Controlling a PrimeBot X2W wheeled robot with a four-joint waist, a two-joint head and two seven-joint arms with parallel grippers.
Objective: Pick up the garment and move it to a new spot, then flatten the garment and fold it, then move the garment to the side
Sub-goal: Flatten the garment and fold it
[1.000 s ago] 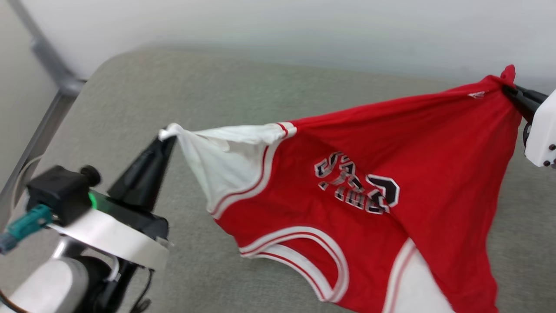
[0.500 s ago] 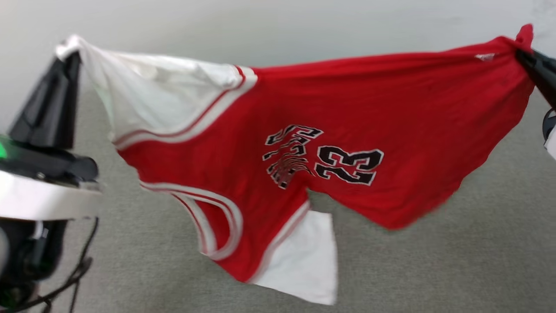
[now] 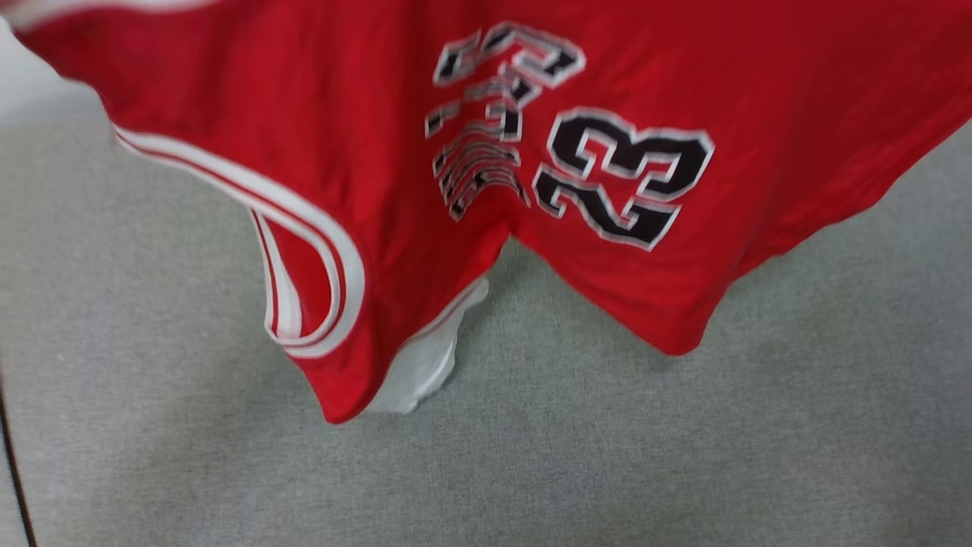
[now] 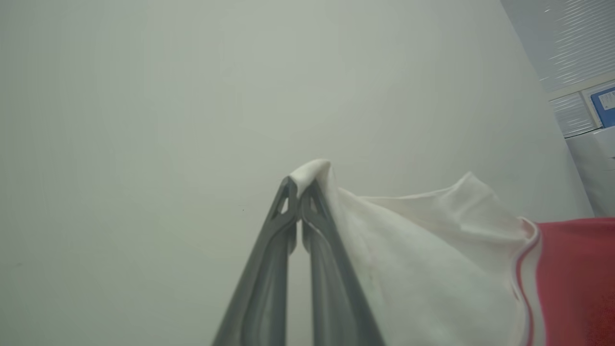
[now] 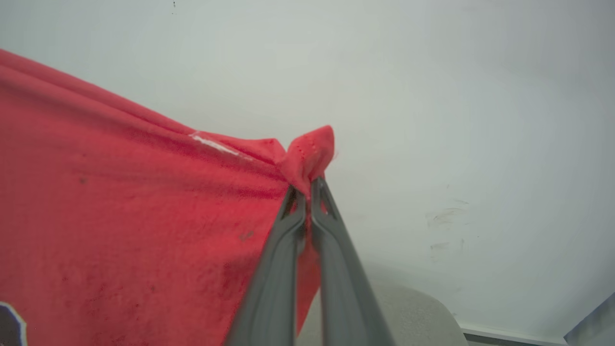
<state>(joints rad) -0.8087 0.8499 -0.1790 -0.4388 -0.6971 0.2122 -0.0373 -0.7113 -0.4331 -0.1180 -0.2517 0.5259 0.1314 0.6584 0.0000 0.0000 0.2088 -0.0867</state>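
Observation:
The garment, a red jersey with black-and-white lettering, a 23 and a striped white neckline, hangs spread in the air above the grey surface. Its lower folds and one white sleeve dangle just over the surface. In the left wrist view my left gripper is shut on the tip of a white sleeve of the garment. In the right wrist view my right gripper is shut on a bunched red corner of the garment. Both pinched corners are held up against a pale wall.
A grey fabric-covered surface lies under the hanging cloth, its rounded end near the wall. A pale wall stands behind. Window blinds and a blue-labelled object sit at the far right of the left wrist view.
The garment has risen and spread wider between the two grippers, which have left the top of the head view. The lower white sleeve has folded in behind the red body.

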